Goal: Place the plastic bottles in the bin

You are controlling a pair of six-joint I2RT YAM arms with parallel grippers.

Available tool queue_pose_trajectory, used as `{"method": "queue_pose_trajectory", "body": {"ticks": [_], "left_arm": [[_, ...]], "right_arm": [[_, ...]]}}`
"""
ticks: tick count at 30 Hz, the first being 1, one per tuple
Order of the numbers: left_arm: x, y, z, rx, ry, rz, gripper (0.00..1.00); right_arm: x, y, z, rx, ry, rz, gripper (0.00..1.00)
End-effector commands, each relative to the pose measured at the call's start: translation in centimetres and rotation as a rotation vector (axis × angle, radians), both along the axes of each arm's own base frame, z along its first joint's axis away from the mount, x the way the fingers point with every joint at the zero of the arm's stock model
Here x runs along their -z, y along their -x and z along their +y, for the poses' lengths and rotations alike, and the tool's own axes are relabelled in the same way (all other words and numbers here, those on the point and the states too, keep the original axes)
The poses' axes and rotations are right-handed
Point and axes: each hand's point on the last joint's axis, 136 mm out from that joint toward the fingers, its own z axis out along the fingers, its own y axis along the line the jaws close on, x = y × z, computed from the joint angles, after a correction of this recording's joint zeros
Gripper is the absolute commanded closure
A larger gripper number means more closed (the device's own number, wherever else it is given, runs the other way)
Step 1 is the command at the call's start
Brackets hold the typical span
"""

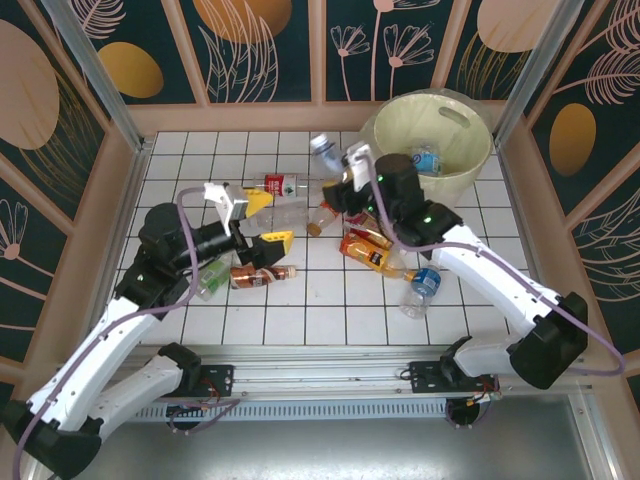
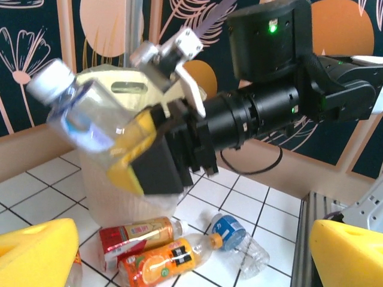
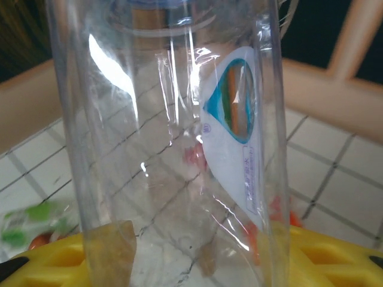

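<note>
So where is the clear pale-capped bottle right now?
Top view, centre back: the clear bottle is clamped in the right gripper, just left of the bin, orange bottles nearby.

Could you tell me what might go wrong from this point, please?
The right gripper pinches the clear bottle well below its cap and tilted, so it could pivot or slip out. The bottle hangs left of the bin, outside its rim; an early release would drop it among the loose bottles.

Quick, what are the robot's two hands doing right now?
Left hand: open, holding nothing.
Right hand: closed on a clear bottle.
</note>
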Motion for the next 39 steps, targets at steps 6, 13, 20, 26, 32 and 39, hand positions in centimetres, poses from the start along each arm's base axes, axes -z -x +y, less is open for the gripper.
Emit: {"method": "queue_pose_trajectory", "body": {"ticks": [6, 13, 20, 26, 32, 39], "left_arm": [[1.1, -4.0, -0.6, -0.088, -0.077, 0.005, 0.01], [4.5, -6.5, -0.5, -0.179, -0.115, 0.158, 0.01], [4.4, -7.0, -0.5, -0.199, -0.092, 0.247, 0.01], [5.1, -7.7, 0.7, -0.286, -0.098, 0.201, 0.01], [6.2, -8.2, 1.3, -0.320, -0.176, 0.155, 0.01], [9.1, -8.2, 0.9, -0.273, -0.331, 0.182, 0.01]], "right_arm": [[-9.0, -5.4, -9.7, 0.275, -0.116, -0.162, 0.45], [-9.0, -10.0, -15.8, 0.488, -0.138, -0.104, 0.45], [-4.5, -12.0, -18.8, 0.576, -0.102, 0.027, 0.45], [-1.2, -12.2, -19.6, 0.597, -0.076, 0.115, 0.44], [1.7, -12.4, -19.5, 0.579, -0.046, 0.207, 0.40], [0.6, -11.8, -19.4, 0.567, -0.079, 0.183, 0.25]]}}
